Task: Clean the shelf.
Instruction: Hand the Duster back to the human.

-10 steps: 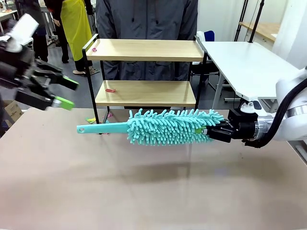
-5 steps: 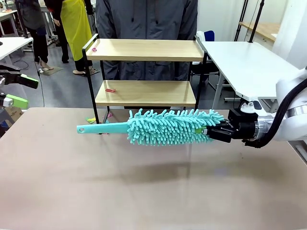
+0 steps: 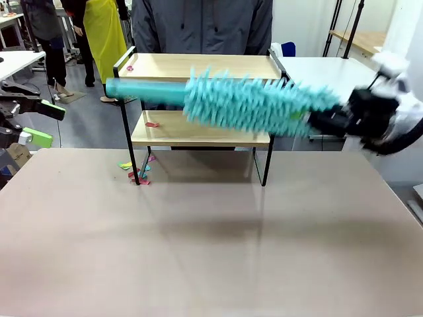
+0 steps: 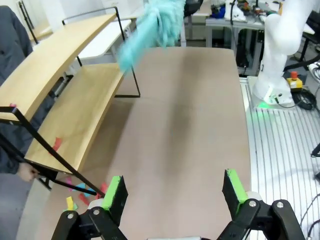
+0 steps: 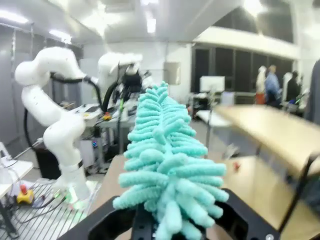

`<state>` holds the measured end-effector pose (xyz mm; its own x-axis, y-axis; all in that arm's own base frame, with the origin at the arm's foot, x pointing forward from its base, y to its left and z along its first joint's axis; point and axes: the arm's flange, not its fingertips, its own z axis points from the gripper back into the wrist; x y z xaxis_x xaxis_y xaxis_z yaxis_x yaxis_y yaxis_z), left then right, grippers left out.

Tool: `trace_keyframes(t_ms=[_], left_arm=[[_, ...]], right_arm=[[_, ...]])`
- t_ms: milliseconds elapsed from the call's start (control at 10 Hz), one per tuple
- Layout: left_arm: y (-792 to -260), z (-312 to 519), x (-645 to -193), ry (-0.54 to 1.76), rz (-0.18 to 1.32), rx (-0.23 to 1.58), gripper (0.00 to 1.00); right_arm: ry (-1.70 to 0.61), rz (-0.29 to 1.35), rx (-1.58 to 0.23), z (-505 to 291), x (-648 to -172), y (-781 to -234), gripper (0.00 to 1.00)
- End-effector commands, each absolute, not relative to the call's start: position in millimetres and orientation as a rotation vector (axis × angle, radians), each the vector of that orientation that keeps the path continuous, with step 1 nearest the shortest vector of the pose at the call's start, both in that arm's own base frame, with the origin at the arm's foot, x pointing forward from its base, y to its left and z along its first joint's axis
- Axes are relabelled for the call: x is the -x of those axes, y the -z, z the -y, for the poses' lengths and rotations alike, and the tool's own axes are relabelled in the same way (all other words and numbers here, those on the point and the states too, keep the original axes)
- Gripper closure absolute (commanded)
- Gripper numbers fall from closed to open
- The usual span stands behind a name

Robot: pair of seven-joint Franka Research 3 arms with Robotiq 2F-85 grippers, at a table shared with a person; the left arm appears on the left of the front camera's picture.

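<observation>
The shelf (image 3: pixel 198 99) stands at the far edge of the table (image 3: pixel 198 244), in front of a person. The right gripper (image 3: pixel 324 120), fingers clamped on the fluffy end of a teal microfibre duster (image 3: pixel 251 102), holds it level with the boards. Red scraps (image 3: pixel 152 124) lie on both boards, but cleaning looks well along. The left gripper (image 4: pixel 172 192) hangs far left, fingers spread, empty.

Shelf (image 3: pixel 198 129) at table's (image 3: pixel 198 251) far edge; duster (image 3: pixel 251 102) in air before it; person (image 3: pixel 201 26) behind.
</observation>
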<state>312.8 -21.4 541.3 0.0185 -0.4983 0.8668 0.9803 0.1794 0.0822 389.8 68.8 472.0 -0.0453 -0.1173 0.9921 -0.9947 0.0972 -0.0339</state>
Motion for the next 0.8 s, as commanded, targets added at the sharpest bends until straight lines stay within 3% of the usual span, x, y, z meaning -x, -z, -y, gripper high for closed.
trace_keyframes(t_ms=[0,300,700], left_arm=[[-540.3,20.0,-315.7,1.309,0.961,0.683,0.00],[-540.3,20.0,-315.7,1.309,0.961,0.683,0.00],[-540.3,20.0,-315.7,1.309,0.961,0.683,0.00]], right_arm=[[-1.002,1.504,-1.076,-45.6,-362.2,-515.7,0.83],[-0.683,1.725,-0.787,16.2,-352.5,-559.1,0.83],[-0.283,1.816,-0.430,91.4,-354.9,-534.2,0.83]])
